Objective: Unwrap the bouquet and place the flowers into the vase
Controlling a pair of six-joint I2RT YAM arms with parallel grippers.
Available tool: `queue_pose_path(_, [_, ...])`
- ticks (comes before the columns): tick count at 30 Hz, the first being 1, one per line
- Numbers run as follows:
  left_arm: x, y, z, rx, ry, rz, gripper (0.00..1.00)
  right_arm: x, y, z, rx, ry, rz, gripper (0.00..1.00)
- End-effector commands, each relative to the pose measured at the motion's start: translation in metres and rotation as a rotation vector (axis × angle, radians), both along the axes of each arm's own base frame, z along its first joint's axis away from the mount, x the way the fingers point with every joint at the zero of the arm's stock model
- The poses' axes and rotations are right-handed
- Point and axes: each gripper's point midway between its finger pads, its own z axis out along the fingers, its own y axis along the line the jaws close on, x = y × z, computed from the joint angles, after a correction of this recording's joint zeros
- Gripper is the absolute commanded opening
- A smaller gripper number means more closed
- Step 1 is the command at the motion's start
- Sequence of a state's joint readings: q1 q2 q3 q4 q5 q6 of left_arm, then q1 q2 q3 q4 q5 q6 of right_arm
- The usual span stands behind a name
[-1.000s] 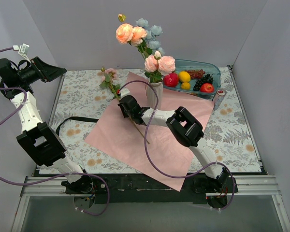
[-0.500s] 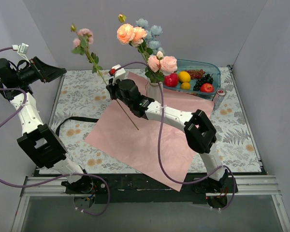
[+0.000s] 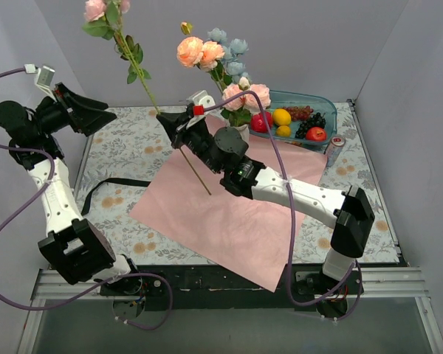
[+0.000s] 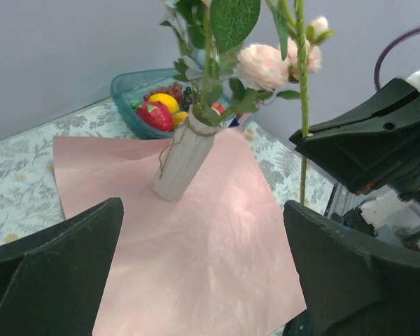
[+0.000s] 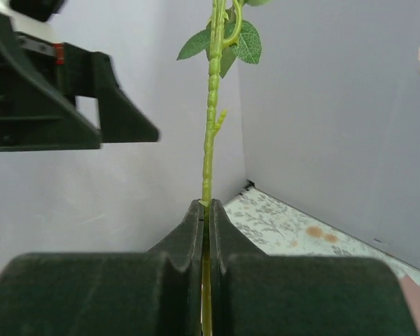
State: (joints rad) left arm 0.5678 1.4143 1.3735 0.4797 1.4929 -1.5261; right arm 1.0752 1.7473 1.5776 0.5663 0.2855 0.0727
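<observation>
My right gripper [image 3: 169,122] is shut on the green stem [image 5: 211,105] of a pink rose [image 3: 96,9] and holds it nearly upright, high over the table's back left. The stem's lower end [image 3: 199,181] pokes out below the jaws. The white ribbed vase [image 4: 185,157] stands on the pink wrapping paper [image 3: 229,214], which lies flat and open. In the top view my right arm largely hides the vase. Peach, pink and pale blue flowers [image 3: 207,53] stand in it. My left gripper [image 4: 203,206] is wide open, empty, raised at the left and facing the vase.
A teal bowl of plastic fruit [image 3: 310,110] sits at the back right with a small silver can [image 3: 335,144] beside it. A black ribbon [image 3: 107,184] lies on the floral cloth left of the paper. Grey walls close in the left, back and right.
My right arm has lifted the pink rose off the table and swung it up and to the left, turning the stem upright. My left gripper has shifted a little toward the middle.
</observation>
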Motion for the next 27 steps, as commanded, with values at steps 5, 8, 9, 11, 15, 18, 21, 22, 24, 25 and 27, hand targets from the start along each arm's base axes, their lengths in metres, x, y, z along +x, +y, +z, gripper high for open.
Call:
queue_pose_path(5, [-0.016,-0.05,0.044,0.103,-0.172,-0.065,0.98,-0.057,-0.048,0.103,0.175,-0.255,-0.026,0.01])
queue_pose_path(8, [-0.004,-0.043,0.029,0.073,-0.106,-0.063,0.98,-0.07,-0.087,0.147,0.245,-0.428,-0.098,0.01])
queue_pose_path(9, [-0.002,-0.042,0.027,0.071,-0.102,-0.06,0.98,-0.075,-0.096,0.157,0.246,-0.502,-0.109,0.01])
queue_pose_path(11, [-0.001,-0.041,0.025,0.071,-0.104,-0.051,0.98,-0.074,-0.124,0.175,0.288,-0.588,-0.133,0.01])
queue_pose_path(15, [0.0,-0.041,0.032,0.072,-0.112,-0.05,0.98,-0.075,-0.175,0.207,0.377,-0.703,-0.144,0.01])
queue_pose_path(18, [0.004,-0.037,0.032,0.062,-0.095,-0.047,0.98,-0.071,-0.209,0.216,0.403,-0.741,-0.186,0.01])
queue_pose_path(21, [0.007,-0.036,0.03,0.059,-0.091,-0.046,0.98,-0.066,-0.239,0.211,0.429,-0.747,-0.234,0.01])
queue_pose_path(22, [0.008,-0.036,0.029,0.057,-0.087,-0.046,0.98,-0.071,-0.253,0.215,0.463,-0.771,-0.248,0.01])
queue_pose_path(24, [0.009,-0.036,0.029,0.059,-0.091,-0.045,0.98,-0.059,-0.267,0.202,0.465,-0.753,-0.273,0.01])
queue_pose_path(25, [0.009,-0.035,0.028,0.06,-0.092,-0.043,0.98,-0.059,-0.273,0.201,0.474,-0.76,-0.277,0.01])
queue_pose_path(27, [0.01,-0.034,0.028,0.063,-0.096,-0.04,0.98,-0.046,-0.279,0.191,0.461,-0.748,-0.299,0.01])
